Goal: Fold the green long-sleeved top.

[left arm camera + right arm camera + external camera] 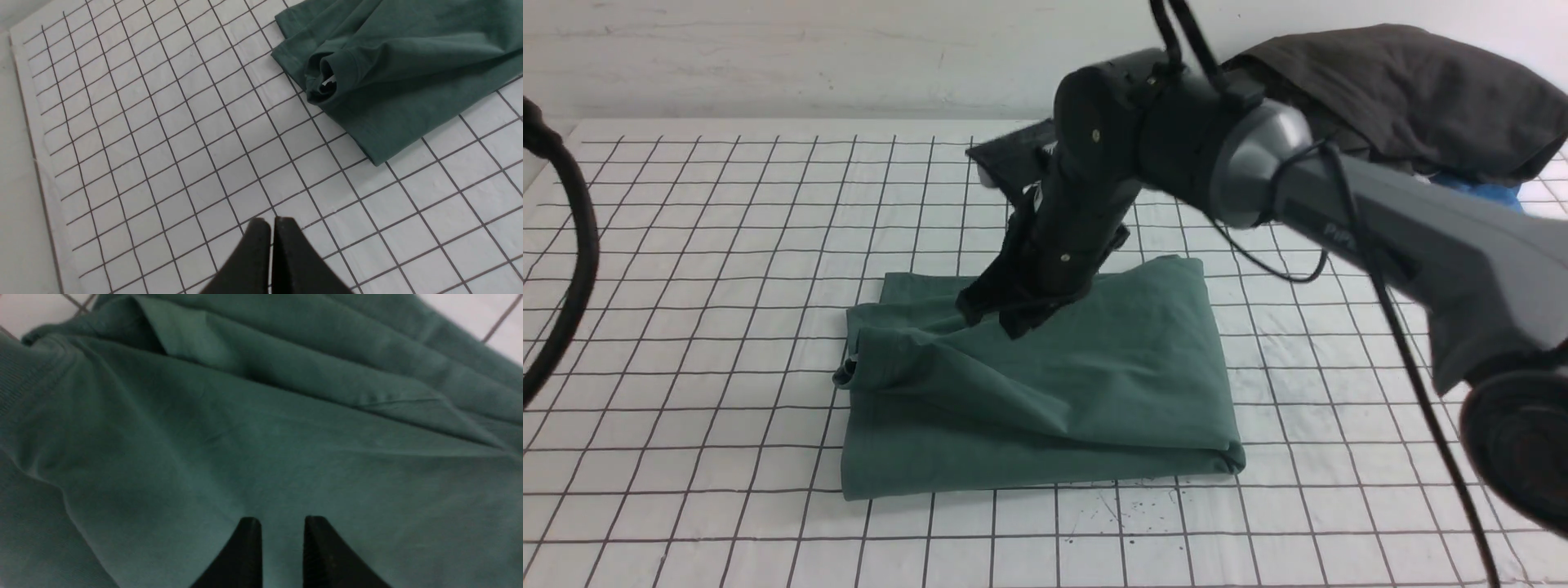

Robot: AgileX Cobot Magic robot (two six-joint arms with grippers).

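The green long-sleeved top [1045, 384] lies folded into a rough rectangle in the middle of the grid mat, with wrinkles and its ribbed neck at its left edge. My right gripper [992, 317] points down at the top's upper left part, its tips several centimetres above the cloth. In the right wrist view the right gripper [278, 522] is slightly open over the green cloth [286, 437], with nothing between the jaws. My left gripper [271, 222] is shut and empty over the bare mat, well apart from the top's corner [388, 73]. The logo is hidden.
A dark grey garment [1405, 98] is heaped at the back right, with a bright blue garment [1478, 192] under it. A flat dark piece [1009, 155] is mounted on the right gripper. A black cable [572, 245] hangs at the left. The mat's edge [28, 134] shows in the left wrist view.
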